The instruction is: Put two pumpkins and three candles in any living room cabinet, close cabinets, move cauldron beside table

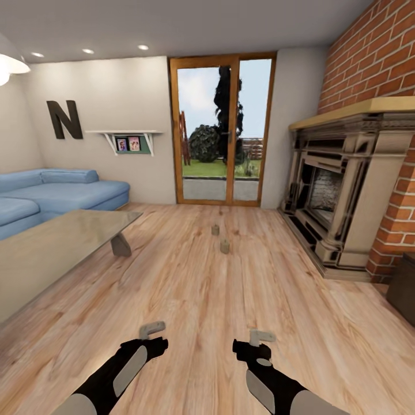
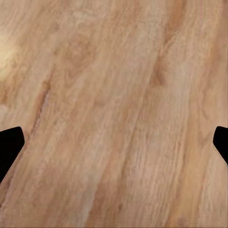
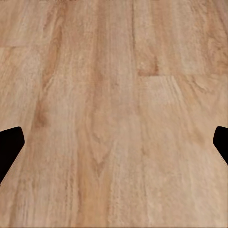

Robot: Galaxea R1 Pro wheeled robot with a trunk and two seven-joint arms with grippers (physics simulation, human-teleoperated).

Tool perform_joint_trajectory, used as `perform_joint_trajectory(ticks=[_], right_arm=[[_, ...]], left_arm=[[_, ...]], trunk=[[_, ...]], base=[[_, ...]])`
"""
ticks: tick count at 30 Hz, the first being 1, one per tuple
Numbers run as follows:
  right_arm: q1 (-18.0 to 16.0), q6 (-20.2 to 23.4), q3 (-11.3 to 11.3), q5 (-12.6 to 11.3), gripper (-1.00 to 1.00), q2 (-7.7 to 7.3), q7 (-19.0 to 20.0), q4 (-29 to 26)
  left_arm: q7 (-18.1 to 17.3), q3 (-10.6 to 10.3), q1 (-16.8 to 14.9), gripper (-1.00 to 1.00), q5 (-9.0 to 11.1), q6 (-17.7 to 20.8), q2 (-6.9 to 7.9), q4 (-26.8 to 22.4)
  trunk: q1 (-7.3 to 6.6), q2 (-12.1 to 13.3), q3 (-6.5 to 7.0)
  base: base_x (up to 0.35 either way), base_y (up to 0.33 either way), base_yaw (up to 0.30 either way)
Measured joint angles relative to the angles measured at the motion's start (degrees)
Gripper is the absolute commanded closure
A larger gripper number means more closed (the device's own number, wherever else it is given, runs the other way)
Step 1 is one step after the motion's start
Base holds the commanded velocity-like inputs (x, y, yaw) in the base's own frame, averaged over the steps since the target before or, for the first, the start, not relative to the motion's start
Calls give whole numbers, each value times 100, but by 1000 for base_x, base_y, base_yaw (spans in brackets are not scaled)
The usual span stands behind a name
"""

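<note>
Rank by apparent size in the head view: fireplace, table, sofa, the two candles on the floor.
1. Fireplace
2. Table, cut off by the frame edge and nearest the camera
3. Sofa, also cut off
4. Near candle and far candle: alike; the near one looks slightly bigger, likely from nearness.

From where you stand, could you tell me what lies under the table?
Under the table, one grey leg on bare wood floor shows; the glossy top hides the rest beneath it.
</note>
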Motion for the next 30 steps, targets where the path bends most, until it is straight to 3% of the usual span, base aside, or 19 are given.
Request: perform_joint_trajectory(ticks=[30], right_arm=[[0,9,0,-26,-100,3,9,-12]], left_arm=[[0,-14,0,-100,0,1,-20,8]], trunk=[[0,0,0]], base=[[328,0,0]])
